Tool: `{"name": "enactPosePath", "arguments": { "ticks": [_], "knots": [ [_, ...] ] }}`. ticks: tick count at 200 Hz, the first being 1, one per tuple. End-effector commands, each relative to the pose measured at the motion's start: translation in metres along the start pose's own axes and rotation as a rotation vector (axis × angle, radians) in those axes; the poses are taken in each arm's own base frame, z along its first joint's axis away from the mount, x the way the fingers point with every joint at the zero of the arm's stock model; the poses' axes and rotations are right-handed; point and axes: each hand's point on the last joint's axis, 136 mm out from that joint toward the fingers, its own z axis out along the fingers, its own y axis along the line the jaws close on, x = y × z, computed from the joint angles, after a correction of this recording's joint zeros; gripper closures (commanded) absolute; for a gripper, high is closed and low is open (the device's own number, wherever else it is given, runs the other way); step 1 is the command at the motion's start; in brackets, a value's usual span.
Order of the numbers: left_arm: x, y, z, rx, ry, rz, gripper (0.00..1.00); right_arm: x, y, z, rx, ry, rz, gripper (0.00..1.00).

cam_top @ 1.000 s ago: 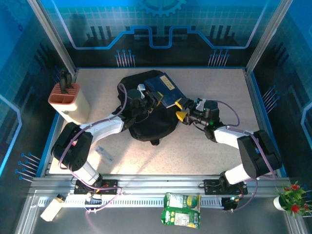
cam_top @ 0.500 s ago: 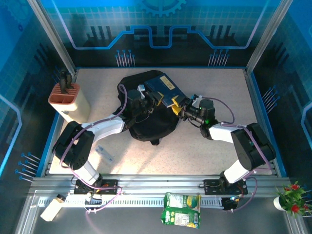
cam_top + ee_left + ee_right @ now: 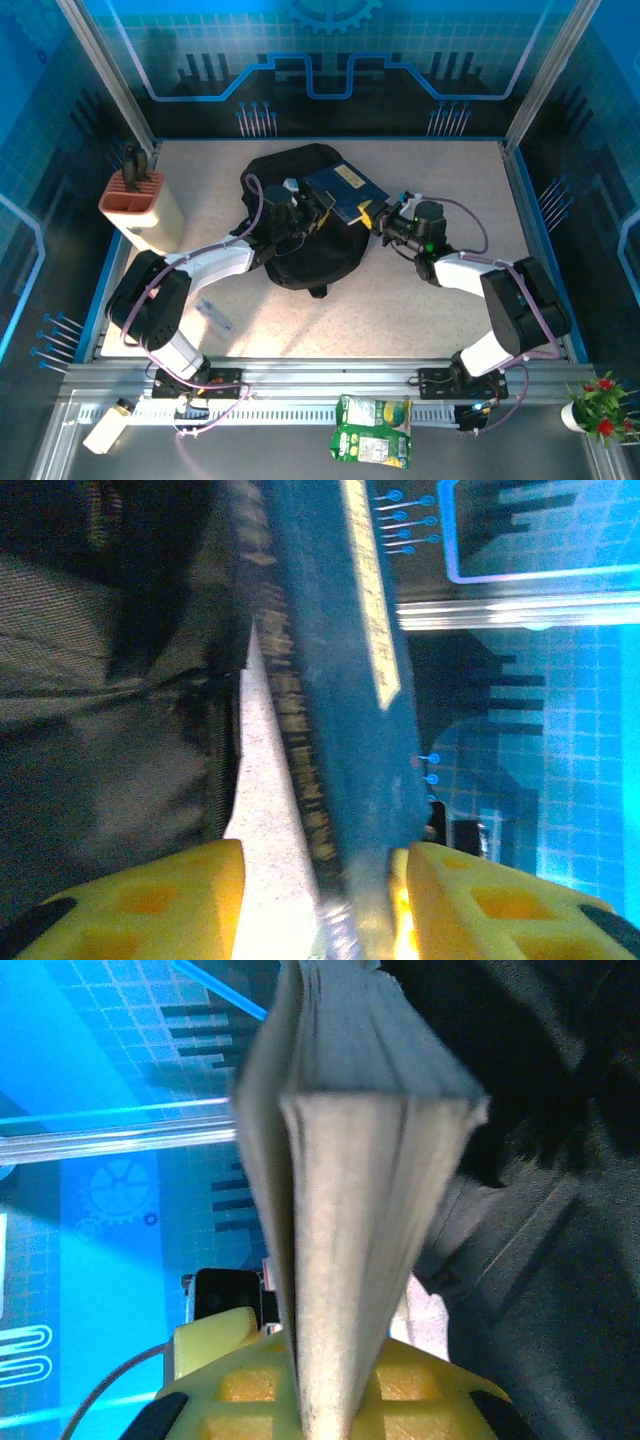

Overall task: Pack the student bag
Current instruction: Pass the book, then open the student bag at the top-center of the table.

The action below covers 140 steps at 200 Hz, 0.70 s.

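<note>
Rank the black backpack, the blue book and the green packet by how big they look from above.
1. black backpack, clearly the largest.
2 and 3. green packet and blue book look about the same size, so I won't rank one over the other.

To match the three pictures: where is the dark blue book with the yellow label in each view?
Top external: the dark blue book with the yellow label is at the centre, over the upper right of the large black fabric backpack.
Left wrist: the book runs top to bottom, right of centre.
Right wrist: its pale page edge stands at the centre.
Shared landmark: the backpack, left in left wrist, right in right wrist.
</note>
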Motion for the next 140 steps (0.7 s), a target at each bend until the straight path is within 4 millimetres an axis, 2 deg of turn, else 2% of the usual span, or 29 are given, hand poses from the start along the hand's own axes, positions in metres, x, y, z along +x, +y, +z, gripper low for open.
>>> {"name": "enactPosePath", "arguments": {
  "ticks": [1,28,75,100,140],
  "knots": [
    [0.002,0.002,-0.015,-0.082,0.020,0.177,0.43,-0.022,0.018,-0.026,-0.016,-0.080,-0.108,0.96],
    [0.016,0.015,-0.022,-0.166,0.105,0.345,0.36,-0.044,0.014,-0.058,0.042,-0.147,-0.153,0.96],
    [0.047,0.029,-0.026,-0.289,0.256,0.574,0.35,-0.068,0.004,-0.108,0.217,-0.251,-0.227,0.96],
    [0.067,0.028,-0.023,-0.322,0.318,0.666,0.34,-0.076,0.004,-0.122,0.243,-0.280,-0.235,0.96],
    [0.100,0.033,-0.017,-0.365,0.449,0.833,0.35,-0.082,0.002,-0.130,0.247,-0.291,-0.221,0.96]
  ]
}}
